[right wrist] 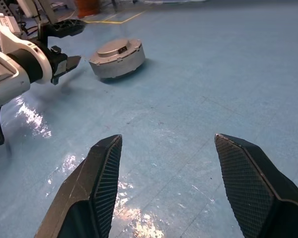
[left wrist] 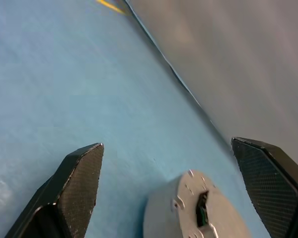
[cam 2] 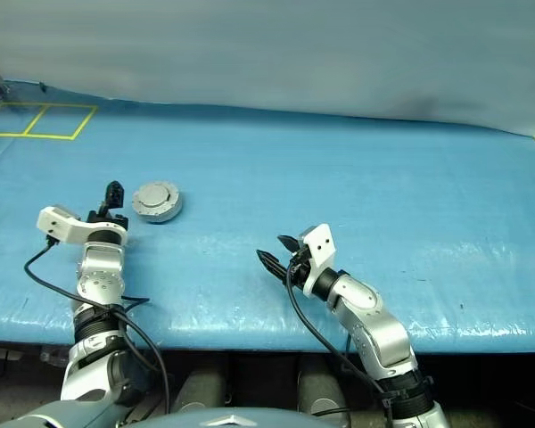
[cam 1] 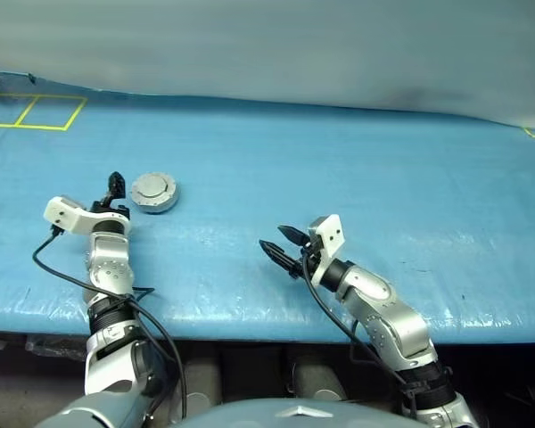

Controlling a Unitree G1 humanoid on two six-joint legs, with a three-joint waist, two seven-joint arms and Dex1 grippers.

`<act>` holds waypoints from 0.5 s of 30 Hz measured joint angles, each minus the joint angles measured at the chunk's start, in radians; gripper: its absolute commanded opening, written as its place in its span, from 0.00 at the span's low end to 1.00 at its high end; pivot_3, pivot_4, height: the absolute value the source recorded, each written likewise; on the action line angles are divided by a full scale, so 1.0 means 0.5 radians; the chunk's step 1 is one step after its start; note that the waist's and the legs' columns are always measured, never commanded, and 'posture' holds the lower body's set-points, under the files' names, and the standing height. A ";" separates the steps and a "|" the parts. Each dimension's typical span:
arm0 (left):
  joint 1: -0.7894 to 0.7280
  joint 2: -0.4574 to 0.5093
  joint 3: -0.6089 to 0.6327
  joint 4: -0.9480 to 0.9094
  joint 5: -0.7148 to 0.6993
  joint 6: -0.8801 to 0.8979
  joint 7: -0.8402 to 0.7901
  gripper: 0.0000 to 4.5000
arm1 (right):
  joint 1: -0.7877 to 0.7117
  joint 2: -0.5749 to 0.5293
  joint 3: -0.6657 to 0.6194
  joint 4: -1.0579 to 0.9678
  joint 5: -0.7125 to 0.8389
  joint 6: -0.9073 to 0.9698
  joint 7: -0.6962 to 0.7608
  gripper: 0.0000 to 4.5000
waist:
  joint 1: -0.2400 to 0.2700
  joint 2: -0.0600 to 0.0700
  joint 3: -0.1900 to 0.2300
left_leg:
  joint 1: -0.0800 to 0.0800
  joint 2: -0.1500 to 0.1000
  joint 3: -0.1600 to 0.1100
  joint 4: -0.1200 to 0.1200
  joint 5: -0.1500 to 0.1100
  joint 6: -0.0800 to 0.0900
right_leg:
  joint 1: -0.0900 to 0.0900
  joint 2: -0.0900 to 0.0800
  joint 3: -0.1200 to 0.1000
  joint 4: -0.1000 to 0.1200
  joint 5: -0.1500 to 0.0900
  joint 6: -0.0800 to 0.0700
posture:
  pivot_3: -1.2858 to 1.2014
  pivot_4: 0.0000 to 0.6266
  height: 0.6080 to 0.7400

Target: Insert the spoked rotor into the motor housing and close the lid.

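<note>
A: What sits nearest?

B: The right pincer (cam 1: 280, 243), over the front part of the blue bench (cam 1: 357, 169). Its fingers stand well apart with nothing between them, and it points toward the housing.

A: Where is the housing?

B: The housing (cam 1: 154, 192) stands upright on the bench, farther back than the right pincer and well apart from it, on the robot's left side. The lid (right wrist: 114, 48) lies flat on top of it, closed, with a small dark slot in its upper face. The rotor itself I cannot see.

A: And the other arm?

B: The left pincer (cam 1: 116, 188) hangs just beside the housing, on its left, a small gap away and not touching. Its fingers are spread wide and grip nothing; from the wrist, the housing's top shows low between the two black fingers (left wrist: 78, 186).

A: Anything beyond the housing?

B: Yellow tape lines (cam 1: 36, 111) form squares at the far left corner of the bench, well behind the housing, and a grey wall (cam 1: 267, 45) rises at the bench's back edge.
</note>
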 measured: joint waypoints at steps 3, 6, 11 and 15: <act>0.026 0.039 -0.023 -0.066 0.085 -0.090 -0.013 1.00 | -0.002 0.009 -0.011 0.017 -0.058 -0.015 -0.040 0.70 | 0.006 0.000 0.000 | 0.001 0.000 0.000 0.000 0.000 0.000 | 0.001 0.000 0.000 0.000 0.000 0.000 | 0.52 0.24 1.00; 0.063 0.078 -0.139 -0.203 0.182 -0.163 -0.148 1.00 | -0.004 0.009 -0.049 0.046 -0.141 -0.104 -0.079 0.70 | 0.015 0.000 0.000 | 0.001 0.000 0.000 0.000 0.000 -0.001 | 0.001 0.000 0.000 0.000 0.000 -0.001 | 0.52 0.24 1.00; 0.197 0.176 -0.598 -0.632 0.244 -0.088 -0.701 1.00 | -0.007 -0.104 -0.214 0.060 -0.142 -0.181 -0.018 0.70 | 0.019 0.000 0.000 | 0.002 -0.002 0.003 0.000 0.000 -0.001 | 0.003 -0.003 0.001 -0.002 -0.001 -0.003 | 0.52 0.24 1.00; 0.317 0.359 -1.051 -0.830 0.384 0.063 -1.115 1.00 | -0.026 -0.261 -0.361 0.091 -0.178 -0.213 0.006 0.70 | -0.003 0.001 0.000 | 0.012 -0.001 0.008 -0.005 0.000 0.000 | 0.006 -0.002 0.005 0.000 -0.009 -0.009 | 0.52 0.24 1.00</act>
